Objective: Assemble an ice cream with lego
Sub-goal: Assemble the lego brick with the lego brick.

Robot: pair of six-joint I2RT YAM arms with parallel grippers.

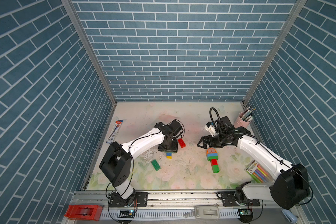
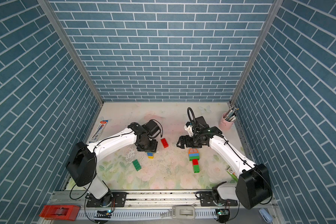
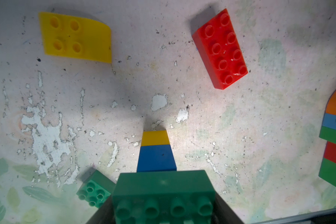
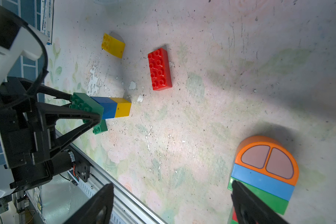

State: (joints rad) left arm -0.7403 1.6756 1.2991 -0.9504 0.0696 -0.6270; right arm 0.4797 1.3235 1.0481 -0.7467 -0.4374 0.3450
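Note:
My left gripper (image 1: 168,150) is shut on a green lego brick (image 3: 163,186) that tops a short stack with a blue (image 3: 156,158) and a yellow brick (image 3: 155,137); the stack (image 4: 110,107) points down at the table. A lego figure (image 1: 212,159) lies flat at centre right, with an orange rounded top (image 4: 266,161) and then blue, green, red and green bricks. My right gripper (image 1: 200,142) hovers open just behind it, nothing between its fingers. Loose pieces are a red brick (image 1: 181,143), a green brick (image 1: 155,165) and a yellow curved brick (image 3: 76,36).
A pack of coloured markers (image 1: 257,171) lies under the right arm. A pen pack (image 1: 114,131) sits by the left wall and a pink cup of pens (image 1: 243,120) at the back right. A red tape dispenser (image 1: 83,212) and a grey stapler (image 1: 206,212) rest on the front rail.

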